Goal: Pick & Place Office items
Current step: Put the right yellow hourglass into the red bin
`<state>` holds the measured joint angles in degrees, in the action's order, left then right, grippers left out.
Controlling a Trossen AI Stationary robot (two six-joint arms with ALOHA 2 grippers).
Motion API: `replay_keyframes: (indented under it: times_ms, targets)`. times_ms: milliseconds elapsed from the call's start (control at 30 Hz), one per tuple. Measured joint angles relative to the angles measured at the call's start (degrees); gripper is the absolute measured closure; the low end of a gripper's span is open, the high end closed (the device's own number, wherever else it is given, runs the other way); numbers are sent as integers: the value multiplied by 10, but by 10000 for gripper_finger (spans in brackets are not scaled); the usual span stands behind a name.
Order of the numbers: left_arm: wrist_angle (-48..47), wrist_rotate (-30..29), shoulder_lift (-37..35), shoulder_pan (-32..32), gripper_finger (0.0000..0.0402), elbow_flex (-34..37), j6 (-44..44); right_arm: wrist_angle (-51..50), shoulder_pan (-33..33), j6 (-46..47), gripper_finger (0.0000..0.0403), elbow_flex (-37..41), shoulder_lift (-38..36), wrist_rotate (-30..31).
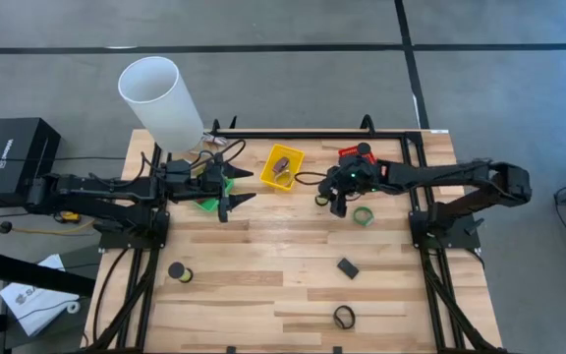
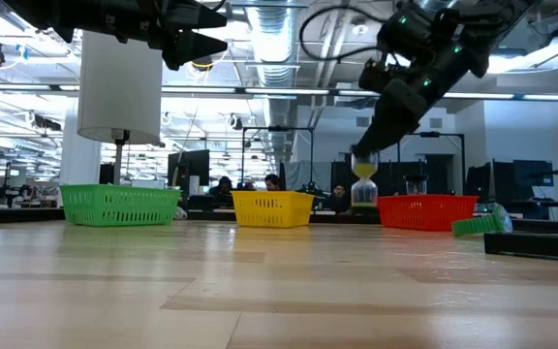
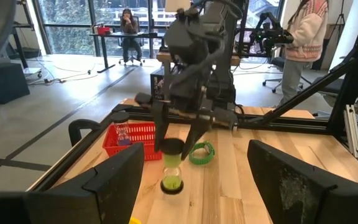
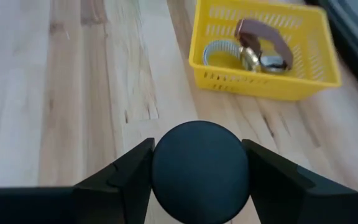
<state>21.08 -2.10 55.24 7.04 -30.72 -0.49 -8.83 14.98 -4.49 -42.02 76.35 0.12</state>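
My right gripper (image 1: 330, 197) is shut on an hourglass with black end caps and yellow-green sand. It hangs over the table between the yellow basket (image 1: 283, 167) and the red basket (image 1: 350, 152). My left gripper (image 1: 247, 188) is open and hovers above the green basket (image 1: 205, 205), touching nothing. On the table lie a green ring (image 1: 363, 215), another hourglass, a dark clip (image 1: 348, 266) and a black ring (image 1: 343, 317). The yellow basket holds watches, one with a brown strap and one with a metal band (image 4: 260, 45). My right gripper pinches the hourglass's round black top cap (image 4: 199, 171) between its two fingers (image 3: 197, 132). The fingers come from above, pointing down. The hourglass hangs upright below them, and its lower cap (image 2: 363, 201) is lifted clear of the table.
A big white cylinder (image 1: 160, 103) stands at the far left corner behind the green basket. A black frame rail (image 1: 312, 131) runs along the far edge. Bare wood (image 1: 263, 256) fills the middle and near part of the table. People are in the room beyond.
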Motion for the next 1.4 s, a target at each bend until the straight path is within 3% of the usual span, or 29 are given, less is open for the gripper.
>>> replay_keyframes:
  times_ms: [467, 667, 900, 1167, 1400]
  targets:
    - [0, 0, 0, 0, 119, 0, 0, -130, 83, 0, 196, 0, -195, 99]
    - [0, 0, 0, 0, 119, 0, 0, -179, 149, 39, 191, 9, -226, 138]
    - [0, 0, 0, 0, 119, 0, 0, -138, 203, 76, 198, 48, -187, 133]
    - [0, 0, 0, 0, 119, 0, 0, -63, 205, 76, 185, 51, -107, 132]
    - [0, 0, 0, 0, 119, 0, 0, -40, 208, 94, 199, 50, -50, 133]
